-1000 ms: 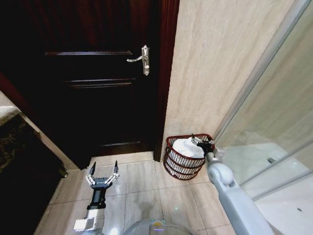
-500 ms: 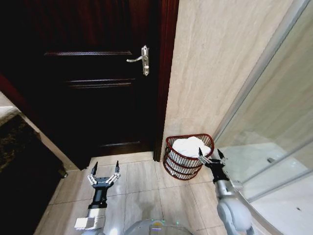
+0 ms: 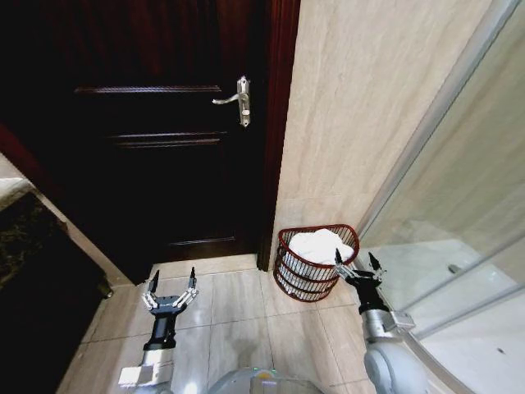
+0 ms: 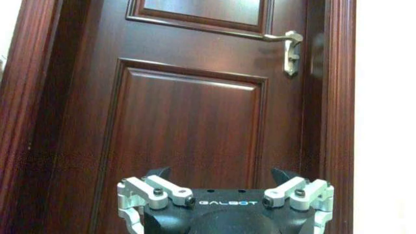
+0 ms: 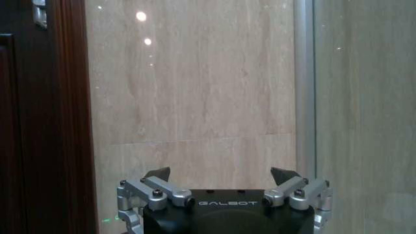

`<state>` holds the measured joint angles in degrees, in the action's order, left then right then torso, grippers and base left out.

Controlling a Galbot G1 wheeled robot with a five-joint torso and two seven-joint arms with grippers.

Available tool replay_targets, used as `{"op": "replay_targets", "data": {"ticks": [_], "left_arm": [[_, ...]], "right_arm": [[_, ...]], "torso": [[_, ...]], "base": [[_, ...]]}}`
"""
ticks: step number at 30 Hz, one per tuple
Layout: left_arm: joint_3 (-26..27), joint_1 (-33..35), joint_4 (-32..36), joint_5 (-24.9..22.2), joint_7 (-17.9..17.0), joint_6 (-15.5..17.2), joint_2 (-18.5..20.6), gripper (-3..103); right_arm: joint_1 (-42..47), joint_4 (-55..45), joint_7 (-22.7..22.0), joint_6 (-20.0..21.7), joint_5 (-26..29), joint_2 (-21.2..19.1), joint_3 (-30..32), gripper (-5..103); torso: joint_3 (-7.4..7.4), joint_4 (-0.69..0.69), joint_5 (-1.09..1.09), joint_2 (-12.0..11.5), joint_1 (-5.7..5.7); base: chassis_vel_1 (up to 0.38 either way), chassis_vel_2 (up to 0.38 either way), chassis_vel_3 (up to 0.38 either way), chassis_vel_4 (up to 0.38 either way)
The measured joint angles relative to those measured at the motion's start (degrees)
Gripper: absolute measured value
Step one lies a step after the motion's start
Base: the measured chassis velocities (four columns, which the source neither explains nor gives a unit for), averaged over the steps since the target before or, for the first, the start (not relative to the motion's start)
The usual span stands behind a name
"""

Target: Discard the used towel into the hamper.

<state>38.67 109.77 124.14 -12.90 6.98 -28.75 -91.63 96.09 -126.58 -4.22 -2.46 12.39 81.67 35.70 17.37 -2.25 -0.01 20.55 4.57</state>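
The hamper (image 3: 316, 263) stands on the tiled floor (image 3: 238, 316) in the corner where the dark wooden door frame (image 3: 279, 123) meets the beige tiled wall (image 3: 369, 98), just beside the edge of a glass shower panel (image 3: 459, 205). It is a reddish-brown wire basket with open bars, and the white towel (image 3: 321, 245) lies bunched inside it, filling the top and rising about level with the rim. The right gripper (image 3: 360, 267) hangs just beside the hamper on the side toward the glass panel, near the rim but not touching the towel; its fingers (image 3: 339, 257) are spread apart and hold nothing. In the right wrist view the right gripper (image 5: 221, 176) faces the beige wall with the door frame along one side and the metal edge of the glass panel along the other — the two dark fingertips stand wide apart with empty space between them. The left gripper (image 3: 171, 289) hovers low over the floor tiles in front of the dark door (image 3: 156, 148), well apart from the hamper, its fingers likewise open and empty. The left wrist view shows the left gripper (image 4: 221, 175) pointing at the panelled door, with the silver lever handle (image 4: 286, 46) high on the door near the frame.
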Motion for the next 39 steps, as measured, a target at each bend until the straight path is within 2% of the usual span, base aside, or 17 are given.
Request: {"op": "replay_targets", "data": {"ticks": [18, 33, 39], "left_arm": [[-0.1, 0.0, -0.1, 0.2, 0.0, 1.4, 0.1, 100], [-0.2, 0.2, -0.5, 0.9, 0.7, 1.4, -0.2, 100], [-0.3, -0.3, -1.2, 1.6, -0.1, 0.2, -0.4, 100]], "right_arm": [[-0.6, 0.8, -1.2, -0.7, 1.0, -1.8, -0.8, 100], [-1.3, 2.0, -2.1, -0.8, 2.7, -2.4, -0.3, 100], [-0.9, 1.9, -2.1, -0.9, 3.3, -2.5, 0.0, 100]], "torso": [[0.01, 0.00, 0.02, 0.0, 0.01], [0.00, 0.00, 0.02, 0.0, 0.01], [0.00, -0.01, 0.01, 0.0, 0.01]], "base": [[-0.129, -0.138, 0.131, 0.139], [0.048, 0.054, 0.031, 0.027], [0.071, 0.063, 0.077, 0.094]]}}
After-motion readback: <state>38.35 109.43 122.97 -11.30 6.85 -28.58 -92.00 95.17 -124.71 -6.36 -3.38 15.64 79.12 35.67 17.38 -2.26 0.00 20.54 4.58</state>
